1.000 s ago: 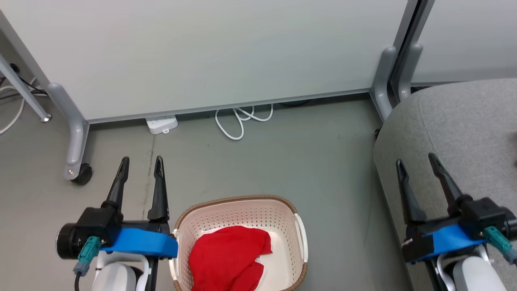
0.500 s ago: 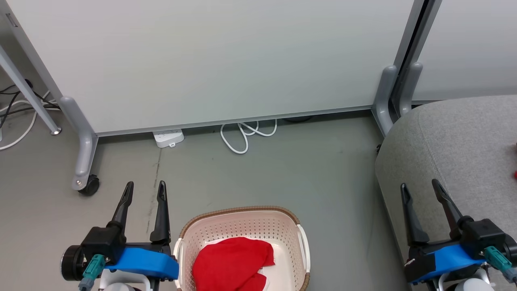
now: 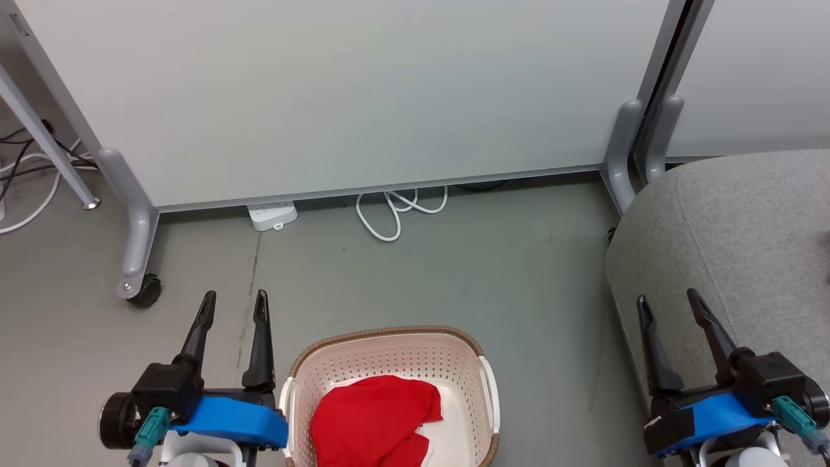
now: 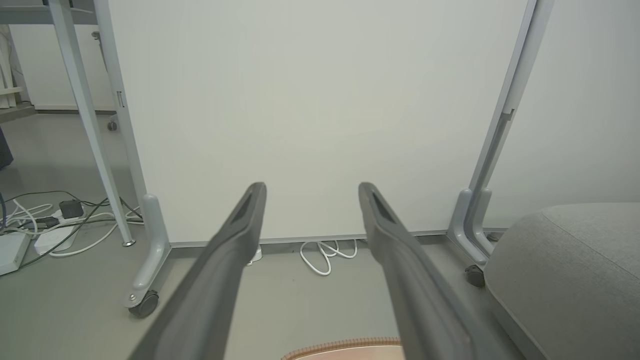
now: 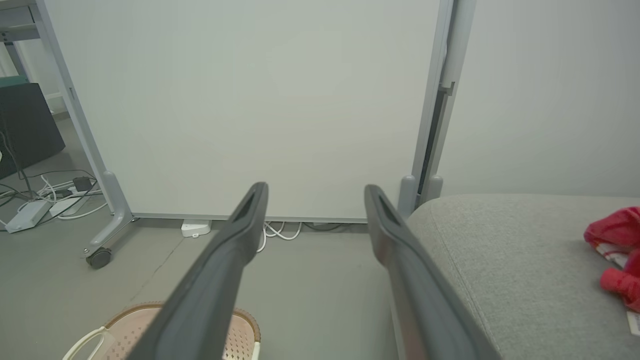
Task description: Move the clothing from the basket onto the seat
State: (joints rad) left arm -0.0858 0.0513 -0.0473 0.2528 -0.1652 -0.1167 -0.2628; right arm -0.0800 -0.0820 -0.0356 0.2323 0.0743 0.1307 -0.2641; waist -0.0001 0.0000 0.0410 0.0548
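While both hang spread and empty, my left pincer (image 3: 235,296) sits at eight o'clock in the head view and my right pincer (image 3: 667,297) at four. Between them, at six o'clock, the cream perforated plastic basket (image 3: 389,332) holds a crumpled red soft garment (image 3: 373,418). The light-grey upholstered seat (image 3: 746,227) lies at three o'clock; another red garment with white trim (image 5: 612,232) rests on it.

Looks like an office or lab test bay. Tall white partition panels (image 3: 337,97) on grey metal castor legs (image 3: 133,259) stand ahead of left claw (image 3: 235,295) and right claw (image 3: 667,298). Bare grey smooth floor (image 3: 486,272). White power strip (image 3: 272,215) and looped white cable (image 3: 395,211) lie beyond left claw, with tangled floor cables (image 4: 50,225) further to its left. Light-grey fabric sofa seat (image 3: 758,220) just beside right claw.
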